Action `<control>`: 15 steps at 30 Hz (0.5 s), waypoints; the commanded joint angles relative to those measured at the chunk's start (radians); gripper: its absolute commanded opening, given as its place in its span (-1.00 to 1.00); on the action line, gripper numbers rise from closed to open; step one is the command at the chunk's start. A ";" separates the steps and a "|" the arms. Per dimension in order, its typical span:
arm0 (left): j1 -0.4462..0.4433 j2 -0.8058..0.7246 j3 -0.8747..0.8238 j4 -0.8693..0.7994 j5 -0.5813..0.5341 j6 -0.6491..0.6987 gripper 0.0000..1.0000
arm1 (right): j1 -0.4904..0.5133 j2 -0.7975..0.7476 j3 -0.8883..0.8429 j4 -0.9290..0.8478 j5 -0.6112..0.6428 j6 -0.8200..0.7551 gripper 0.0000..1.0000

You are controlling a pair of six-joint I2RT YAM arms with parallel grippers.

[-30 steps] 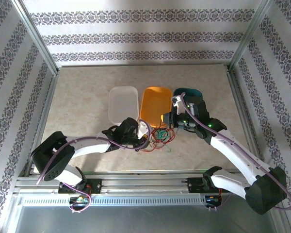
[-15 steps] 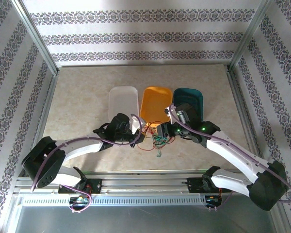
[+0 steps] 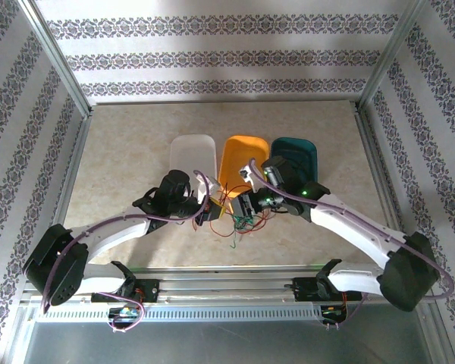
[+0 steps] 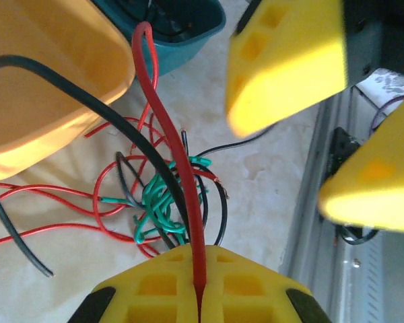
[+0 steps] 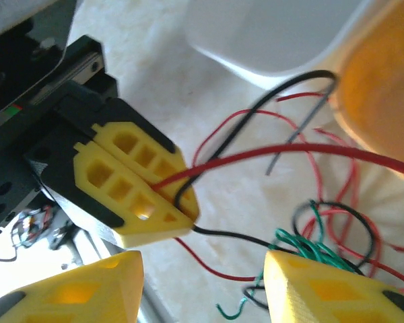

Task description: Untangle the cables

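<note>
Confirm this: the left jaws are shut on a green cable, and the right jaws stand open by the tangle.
Wrong colour. The left jaws are shut on a red cable, not a green one; the left wrist view shows it pinched between them. The rest holds: the right jaws stand open by the tangle.

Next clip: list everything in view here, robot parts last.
white tray: one, white, left of the tray row
orange tray: one, orange, middle of row
teal tray: one, teal, right of row
cables: number unclear, red, green, black, tangled before the orange tray
table: one, beige, under everything
left pincer: one, yellow, shut on a red cable
right pincer: one, yellow, open near the tangle
</note>
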 commanded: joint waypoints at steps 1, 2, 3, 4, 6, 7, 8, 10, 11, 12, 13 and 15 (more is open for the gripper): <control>0.014 0.009 0.061 -0.008 0.143 -0.043 -1.00 | 0.014 0.040 0.027 0.044 -0.148 -0.019 0.02; 0.016 0.018 0.073 -0.013 0.159 -0.046 -1.00 | 0.014 0.050 0.028 0.053 -0.152 -0.018 0.03; 0.018 0.024 0.084 -0.017 0.178 -0.051 -1.00 | 0.012 0.059 0.028 0.061 -0.156 -0.017 0.04; 0.021 0.027 0.089 -0.018 0.190 -0.057 -1.00 | 0.012 0.063 0.026 0.071 -0.160 -0.016 0.06; 0.035 0.026 0.091 -0.005 0.225 -0.074 -1.00 | -0.003 0.067 0.013 0.092 -0.180 -0.010 0.08; 0.044 0.025 0.092 0.001 0.238 -0.082 -1.00 | -0.014 0.066 0.007 0.099 -0.192 -0.004 0.08; 0.054 0.024 0.091 0.005 0.252 -0.089 -1.00 | -0.029 0.065 -0.008 0.117 -0.213 0.006 0.09; 0.072 0.025 0.092 0.003 0.274 -0.094 -1.00 | -0.047 0.062 -0.027 0.129 -0.233 0.011 0.10; 0.082 0.026 0.093 -0.001 0.283 -0.095 -1.00 | -0.051 0.059 -0.036 0.124 -0.228 0.006 0.10; 0.090 0.030 0.095 -0.005 0.293 -0.099 -1.00 | -0.058 0.055 -0.046 0.118 -0.224 -0.001 0.10; 0.099 0.031 0.096 -0.005 0.304 -0.103 -1.00 | -0.061 0.051 -0.055 0.117 -0.222 -0.003 0.11; 0.114 0.039 0.103 -0.004 0.328 -0.113 -1.00 | -0.059 0.043 -0.073 0.114 -0.201 -0.015 0.11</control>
